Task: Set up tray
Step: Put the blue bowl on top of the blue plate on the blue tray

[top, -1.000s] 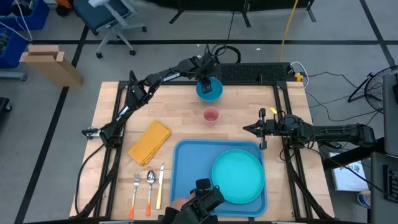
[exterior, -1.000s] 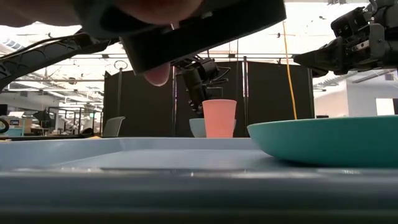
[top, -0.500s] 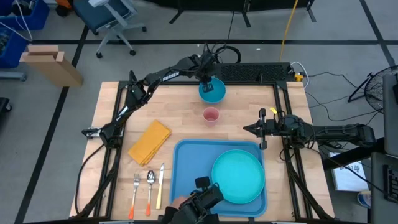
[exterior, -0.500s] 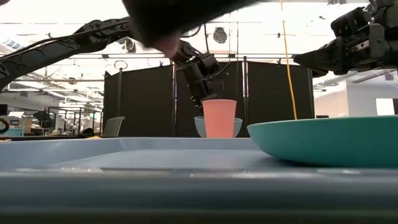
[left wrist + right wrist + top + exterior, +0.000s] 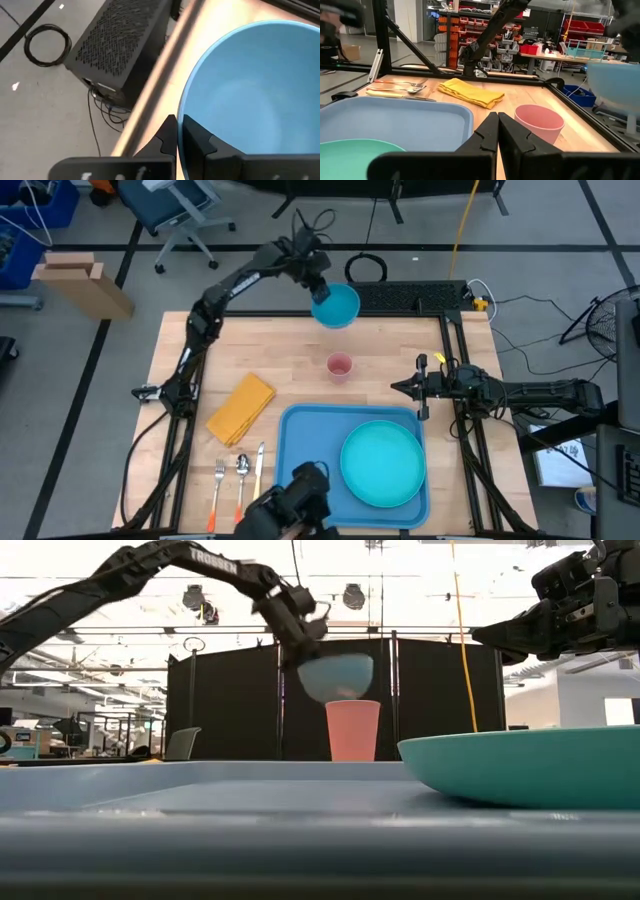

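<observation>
**Blue tray waits while the bowl goes up**

Blue plastic, your tray (image 5: 300, 442) lies at the table's near edge with the turquoise plate (image 5: 381, 463) on its right half; a second ago the blue bowl (image 5: 335, 306) sat on the wood behind the pink cup (image 5: 340, 366); now the left gripper (image 5: 313, 284), clamped on its rim, has lifted it, likely trayward; the low view proves it airborne above the cup; the right gripper (image 5: 399, 387) idles beside the tray, fingers together, holding nothing.
</observation>
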Available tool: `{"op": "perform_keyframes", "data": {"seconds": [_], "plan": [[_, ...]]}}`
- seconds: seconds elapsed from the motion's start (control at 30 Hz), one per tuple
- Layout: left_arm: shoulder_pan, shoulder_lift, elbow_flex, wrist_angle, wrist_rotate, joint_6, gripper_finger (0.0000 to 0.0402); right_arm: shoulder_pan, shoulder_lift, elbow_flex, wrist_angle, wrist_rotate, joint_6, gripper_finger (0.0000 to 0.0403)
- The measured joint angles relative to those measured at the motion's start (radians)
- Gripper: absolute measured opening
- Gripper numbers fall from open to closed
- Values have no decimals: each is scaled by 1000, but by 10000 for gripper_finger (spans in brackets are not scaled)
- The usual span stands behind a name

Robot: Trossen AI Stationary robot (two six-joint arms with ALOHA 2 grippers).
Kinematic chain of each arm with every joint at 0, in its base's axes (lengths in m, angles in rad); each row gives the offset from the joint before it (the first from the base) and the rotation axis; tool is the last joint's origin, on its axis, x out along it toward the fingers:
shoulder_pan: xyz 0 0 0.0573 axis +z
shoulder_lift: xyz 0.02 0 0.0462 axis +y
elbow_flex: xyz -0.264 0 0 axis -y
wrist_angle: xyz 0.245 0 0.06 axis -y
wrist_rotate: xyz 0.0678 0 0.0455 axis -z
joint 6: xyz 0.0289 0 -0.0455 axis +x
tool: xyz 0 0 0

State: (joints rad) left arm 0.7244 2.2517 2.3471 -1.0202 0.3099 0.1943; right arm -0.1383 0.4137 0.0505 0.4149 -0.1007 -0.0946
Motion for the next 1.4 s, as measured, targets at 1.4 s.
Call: {"op": "perform_keyframes", "data": {"seconds": [1.4], "plan": [[-514,-812,-788,277,107,52,8,2,-1,0,-6,-60,157,0]]}}
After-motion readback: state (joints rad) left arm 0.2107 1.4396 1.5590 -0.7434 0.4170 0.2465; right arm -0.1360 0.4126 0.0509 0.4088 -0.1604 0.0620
